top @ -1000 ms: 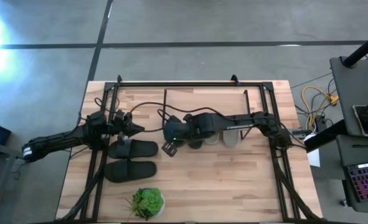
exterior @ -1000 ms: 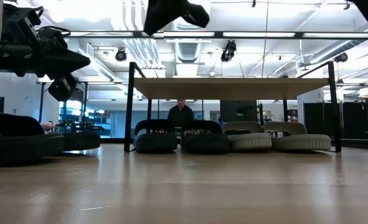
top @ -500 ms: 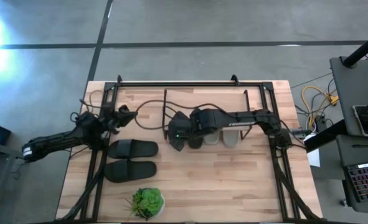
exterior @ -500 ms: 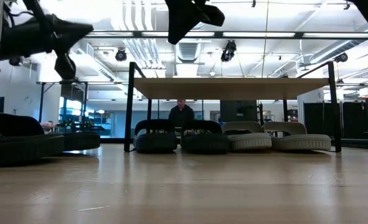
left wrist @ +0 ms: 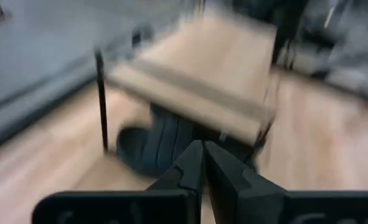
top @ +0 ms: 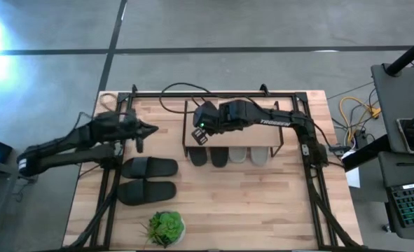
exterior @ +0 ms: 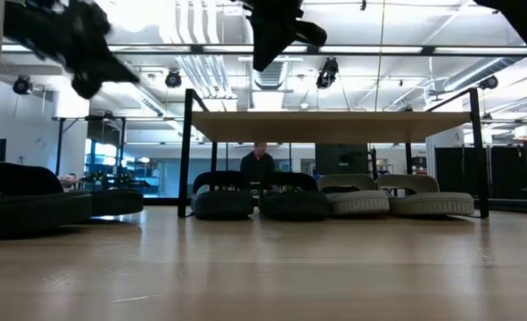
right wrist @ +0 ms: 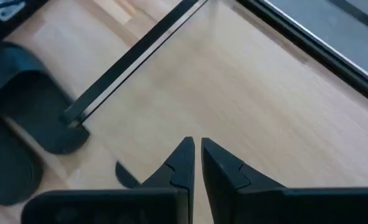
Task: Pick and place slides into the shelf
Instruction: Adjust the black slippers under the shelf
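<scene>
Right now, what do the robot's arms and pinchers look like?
Both arms are dark, almost black, and made of jointed sections. The right arm carries pale lettering and a small green light near its wrist. Black cables loop behind them. The left gripper and right gripper each have two pointed black fingers.

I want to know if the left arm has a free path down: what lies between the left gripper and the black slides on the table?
Nothing: in the high view the left gripper, shut and empty, hangs just above the black slides, with only bare tabletop between.
</scene>
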Controlling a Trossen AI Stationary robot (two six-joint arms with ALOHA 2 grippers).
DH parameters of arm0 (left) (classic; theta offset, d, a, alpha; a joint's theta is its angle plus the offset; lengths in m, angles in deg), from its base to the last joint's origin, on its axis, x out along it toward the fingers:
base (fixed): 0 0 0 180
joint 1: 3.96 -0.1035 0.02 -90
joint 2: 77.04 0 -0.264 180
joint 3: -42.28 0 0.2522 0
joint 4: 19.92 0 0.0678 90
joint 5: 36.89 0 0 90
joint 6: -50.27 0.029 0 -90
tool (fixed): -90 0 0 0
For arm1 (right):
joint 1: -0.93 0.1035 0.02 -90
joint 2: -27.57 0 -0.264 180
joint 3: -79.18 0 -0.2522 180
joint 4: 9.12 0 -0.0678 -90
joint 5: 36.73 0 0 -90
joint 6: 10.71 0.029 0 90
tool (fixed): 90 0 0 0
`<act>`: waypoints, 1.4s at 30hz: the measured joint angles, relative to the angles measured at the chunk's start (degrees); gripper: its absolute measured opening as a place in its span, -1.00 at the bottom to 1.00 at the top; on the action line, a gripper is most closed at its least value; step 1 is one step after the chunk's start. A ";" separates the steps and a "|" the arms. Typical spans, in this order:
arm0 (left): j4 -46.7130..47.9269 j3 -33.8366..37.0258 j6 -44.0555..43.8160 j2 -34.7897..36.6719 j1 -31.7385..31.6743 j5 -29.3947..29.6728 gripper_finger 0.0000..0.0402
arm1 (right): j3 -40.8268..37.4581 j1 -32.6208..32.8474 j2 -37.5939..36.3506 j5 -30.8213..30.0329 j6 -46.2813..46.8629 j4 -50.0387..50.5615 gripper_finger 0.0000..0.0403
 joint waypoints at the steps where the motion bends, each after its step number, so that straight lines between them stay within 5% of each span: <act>1: 0.46 0.04 0.96 -2.20 0.02 -0.59 -0.99 | 0.00 -0.39 0.00 -0.09 0.47 0.00 -0.89; 6: -4.97 3.35 -0.08 -14.12 -0.03 -2.76 -0.99 | 0.00 -1.58 -0.21 -0.98 3.51 0.00 -0.89; 11: -21.74 7.59 -1.21 -23.67 -0.51 -3.77 -0.99 | 0.00 -1.59 -0.63 -1.53 5.16 0.12 -0.89; 19: -30.23 8.59 3.34 -36.41 -1.25 -4.96 -1.00 | 0.00 -1.61 -0.72 -2.52 6.13 0.15 -0.89; 26: -41.83 8.47 3.80 -44.72 -1.90 -2.30 -1.00 | 0.00 -1.56 -0.72 -2.50 6.09 0.21 -0.89; 42: -49.25 3.42 3.42 -57.61 -2.35 -2.65 -1.00 | -0.02 -1.56 -0.72 -2.48 5.98 3.25 -0.89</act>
